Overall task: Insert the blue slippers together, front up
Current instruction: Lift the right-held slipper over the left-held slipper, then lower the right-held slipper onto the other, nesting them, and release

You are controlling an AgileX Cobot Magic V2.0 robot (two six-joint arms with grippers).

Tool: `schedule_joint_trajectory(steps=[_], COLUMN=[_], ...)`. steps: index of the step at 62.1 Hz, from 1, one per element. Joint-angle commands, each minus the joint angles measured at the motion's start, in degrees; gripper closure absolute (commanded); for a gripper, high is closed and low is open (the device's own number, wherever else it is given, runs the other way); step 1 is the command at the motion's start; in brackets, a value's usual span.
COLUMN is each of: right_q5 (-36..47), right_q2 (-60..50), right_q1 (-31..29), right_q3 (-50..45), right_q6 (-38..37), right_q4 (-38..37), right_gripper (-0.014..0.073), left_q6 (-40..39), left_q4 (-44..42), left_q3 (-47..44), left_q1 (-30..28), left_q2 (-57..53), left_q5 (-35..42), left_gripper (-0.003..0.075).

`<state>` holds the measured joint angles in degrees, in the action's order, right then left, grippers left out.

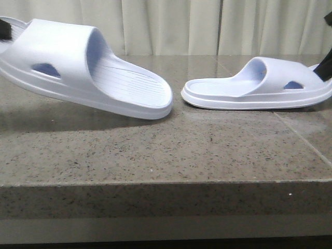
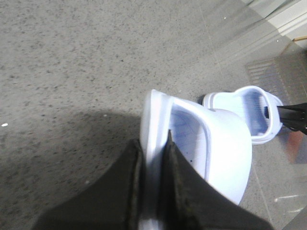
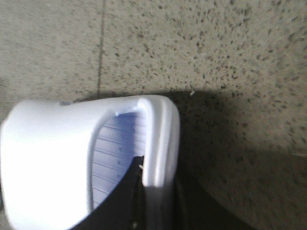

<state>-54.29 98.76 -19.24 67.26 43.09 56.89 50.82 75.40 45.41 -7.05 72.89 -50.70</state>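
Two pale lavender-blue slippers. The left slipper [image 1: 88, 67] is off the table and tilted, its strap to the left and its heel end low to the right. My left gripper [image 1: 5, 28] is shut on its toe-end sole rim, and the fingers [image 2: 134, 187] clamp that rim in the left wrist view [image 2: 153, 143]. The right slipper [image 1: 259, 85] lies low at the table on the right, heel towards the left slipper. My right gripper [image 1: 326, 67] is shut on its toe-end sole [image 3: 156, 175]. The two heels are a small gap apart. The left wrist view shows the right slipper [image 2: 244, 108] too.
A speckled stone table [image 1: 166, 150] lies under both slippers; its front edge [image 1: 166, 182] runs across the lower front view. Pale curtains [image 1: 171, 26] hang behind the table. A seam line [image 1: 301, 137] crosses the table top at the right.
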Motion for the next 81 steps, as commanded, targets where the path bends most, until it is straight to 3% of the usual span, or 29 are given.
schedule_joint_trajectory(steps=[1,16,23,38,61,81], right_q5=[-3.21,-14.21,-18.52,-18.94,-5.37,4.93], right_q2=[-5.85,-12.24,-13.4,-14.36,-14.43,-14.43], right_q1=[-3.79,-16.83,-17.54,-8.05,2.47,20.3], right_q3=[1.18,1.08,1.0,-0.89,-10.94,-12.84], right_q6=[0.78,0.54,1.02,1.02,2.12,1.83], right_q4=[0.81,7.89,10.5,12.28,13.95,16.14], right_gripper=[0.0662,0.0662,0.0662,0.0662,0.0662,0.0659], left_q6=[-0.01,3.08,3.31,4.08,4.3,4.3], left_q4=[6.21,13.34,14.45,14.33,14.33,14.43], left_q3=[1.44,1.44,1.44,1.44,1.44,1.44], left_q1=[3.95,13.98,15.51,15.51,15.51,15.51], left_q2=[0.58,6.73,9.85,13.06,13.06,13.06], left_q5=[2.27,8.53,10.24,10.04,10.04,10.04], left_gripper=[0.0741,0.0741,0.0741,0.0741,0.0741,0.0741])
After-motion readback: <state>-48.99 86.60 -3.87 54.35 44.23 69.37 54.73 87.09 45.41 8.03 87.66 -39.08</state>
